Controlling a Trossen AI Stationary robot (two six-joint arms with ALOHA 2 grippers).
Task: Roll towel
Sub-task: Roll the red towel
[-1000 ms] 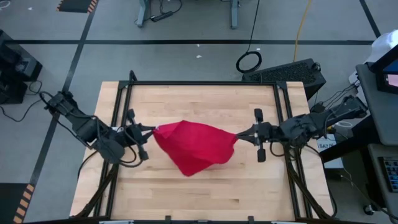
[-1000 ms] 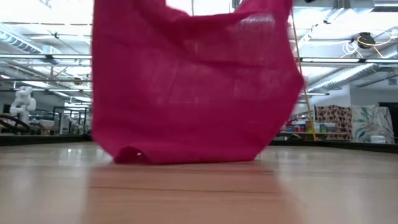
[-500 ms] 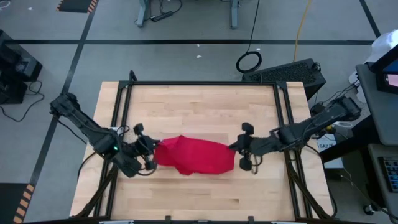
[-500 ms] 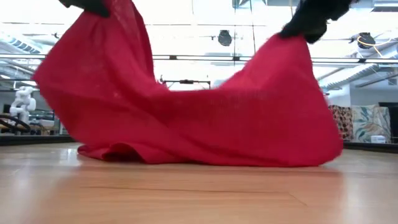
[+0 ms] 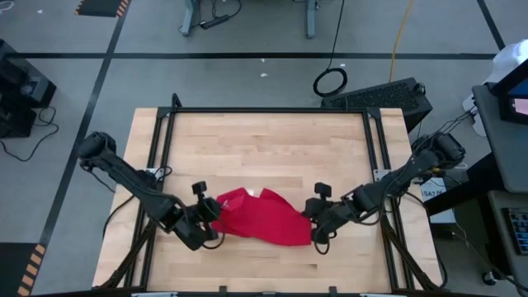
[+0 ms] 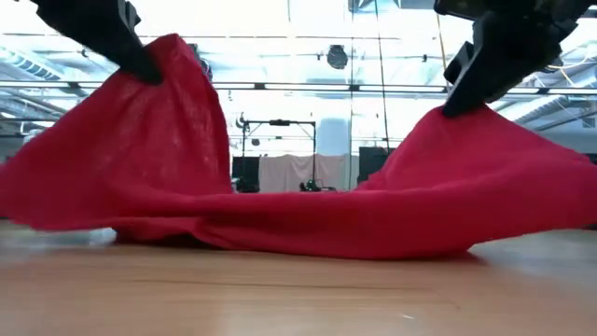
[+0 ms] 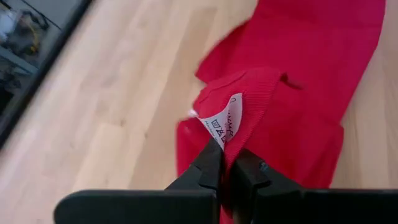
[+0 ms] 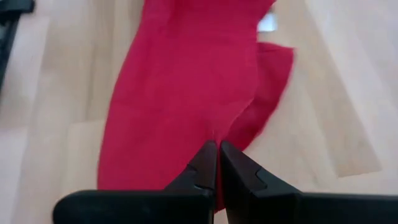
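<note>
The red towel (image 5: 260,217) lies bunched on the wooden table's near middle, its middle sagging onto the wood and both ends raised (image 6: 280,215). My left gripper (image 5: 213,221) is shut on its left end, where the white tag (image 7: 225,121) sits. My right gripper (image 5: 312,223) is shut on its right end. My left gripper pinches the towel's left edge (image 7: 231,144) right by the white tag, between both fingers, slanting down from the table's left. That end stands raised off the table (image 6: 173,70). My right gripper pinches the towel's right edge (image 8: 214,138) between both fingers, slanting down from the right. That end is raised (image 6: 448,121) and the cloth falls slack to the table.
A black metal frame (image 5: 268,110) runs around the table's top. Bare wood (image 5: 264,148) lies beyond the towel toward the far edge, and a narrower strip (image 5: 264,268) in front of it.
Both grippers have come down and toward the table's near edge, tipping further downward, each still shut on its end of the towel. The towel, which hung as a tall sheet with its lower edge on the table, has sunk and now lies spread low with a slack middle.
</note>
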